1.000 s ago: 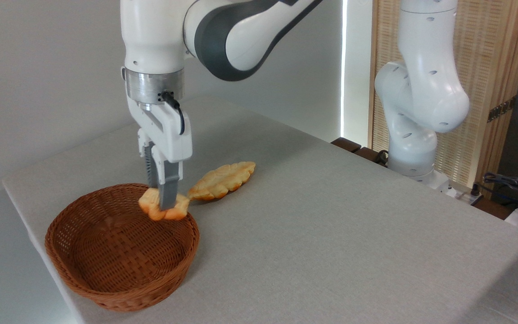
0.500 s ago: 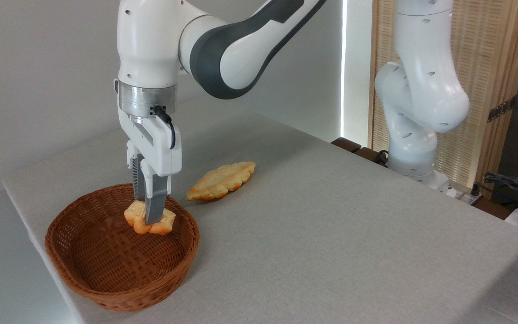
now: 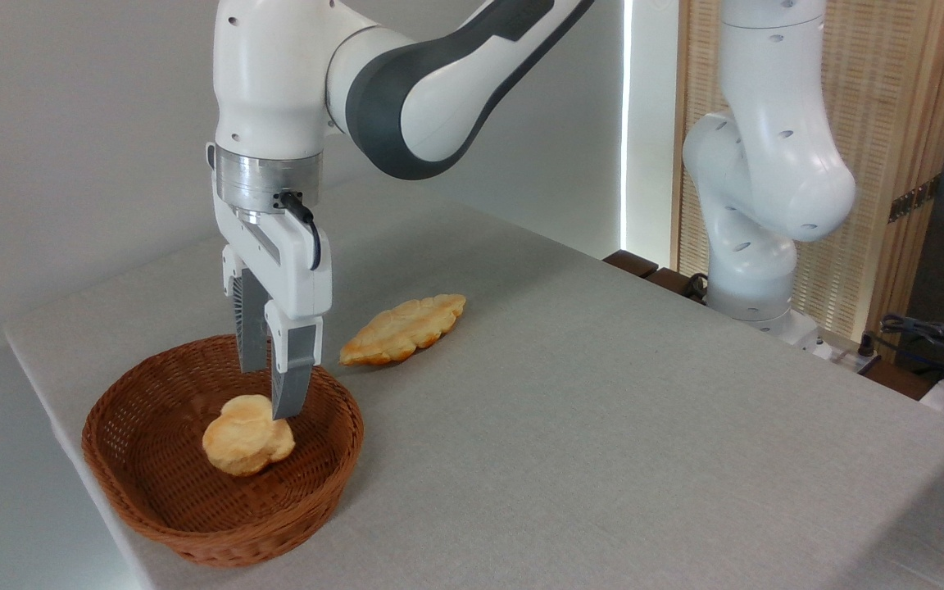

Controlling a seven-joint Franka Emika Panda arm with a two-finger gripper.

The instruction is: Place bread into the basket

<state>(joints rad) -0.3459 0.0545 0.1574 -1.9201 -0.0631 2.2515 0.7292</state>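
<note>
Bread (image 3: 247, 435) in basket (image 3: 152, 508)
The jaws of the gripper (image 3: 271, 392) are spread, nothing held; the bread lies just below them.

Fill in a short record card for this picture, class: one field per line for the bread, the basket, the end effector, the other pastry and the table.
bread: lying loose on the floor of the basket, not held
basket: round woven wicker, near the table's front left corner
end effector: open, fingers pointing down just above the bread
leaf-shaped pastry: on the table outside the basket, behind and to its right
table: grey cloth surface
task state: bread is in the basket
</note>
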